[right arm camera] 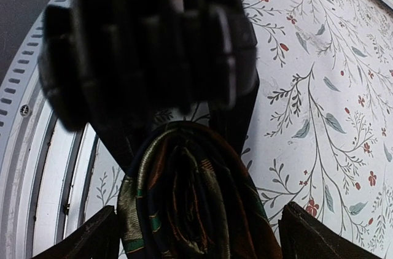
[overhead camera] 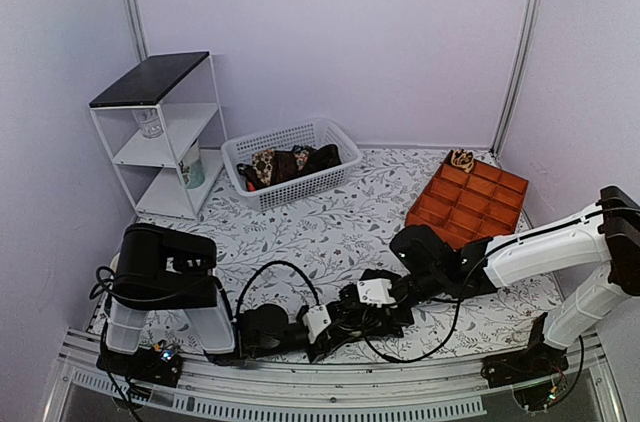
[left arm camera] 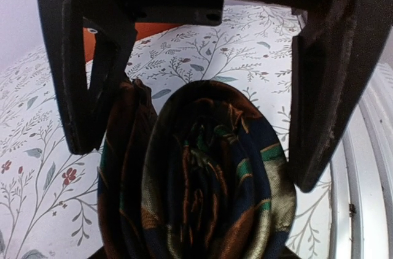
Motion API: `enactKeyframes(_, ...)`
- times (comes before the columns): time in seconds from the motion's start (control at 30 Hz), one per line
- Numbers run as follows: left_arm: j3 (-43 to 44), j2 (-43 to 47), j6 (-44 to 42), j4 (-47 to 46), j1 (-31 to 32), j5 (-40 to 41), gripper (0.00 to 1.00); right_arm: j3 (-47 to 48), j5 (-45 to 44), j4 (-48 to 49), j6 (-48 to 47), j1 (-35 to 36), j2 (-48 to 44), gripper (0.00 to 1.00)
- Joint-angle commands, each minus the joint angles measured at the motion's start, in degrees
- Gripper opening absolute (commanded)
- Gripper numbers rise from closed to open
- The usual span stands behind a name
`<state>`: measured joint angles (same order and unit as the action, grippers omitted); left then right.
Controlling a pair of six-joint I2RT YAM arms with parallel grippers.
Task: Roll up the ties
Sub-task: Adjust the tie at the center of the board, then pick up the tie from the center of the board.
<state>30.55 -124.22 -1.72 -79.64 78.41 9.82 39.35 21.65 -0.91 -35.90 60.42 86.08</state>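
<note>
A dark tie with green, rust and gold stripes, wound into a roll [left arm camera: 209, 179], stands between the fingers of my left gripper [left arm camera: 199, 161], which is shut on it from both sides. In the right wrist view the same roll [right arm camera: 190, 197] sits between the wide-open fingers of my right gripper [right arm camera: 202, 237], whose fingertips [right arm camera: 92, 234] stand apart from the fabric. From above, the left gripper [overhead camera: 330, 329] and right gripper [overhead camera: 352, 314] meet near the table's front edge. More ties [overhead camera: 285, 164] lie in the white basket [overhead camera: 335, 174].
An orange compartment tray [overhead camera: 470, 204] at the right holds a rolled tie [overhead camera: 461, 159] in its far corner. A white shelf unit [overhead camera: 160, 132] stands at the back left. The metal rail [overhead camera: 330, 382] runs close in front of the grippers.
</note>
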Motion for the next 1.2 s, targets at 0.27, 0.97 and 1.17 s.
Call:
enactKeyframes(0.27,-2.1,-2.7,1.1,4.2,0.7,5.3,0.47,1.1,0.0,0.7,-0.1,-2.1,4.5,0.71)
enactKeyframes(0.97,-1.7,-2.4,2.6,5.2,0.7,5.8,0.44,0.3,1.0,2.7,-1.6,-2.4,4.3,0.82)
enactKeyframes(1.17,-2.5,-1.8,3.7,5.3,0.8,6.5,0.5,1.0,-2.1,4.2,-0.5,-2.4,6.5,0.71)
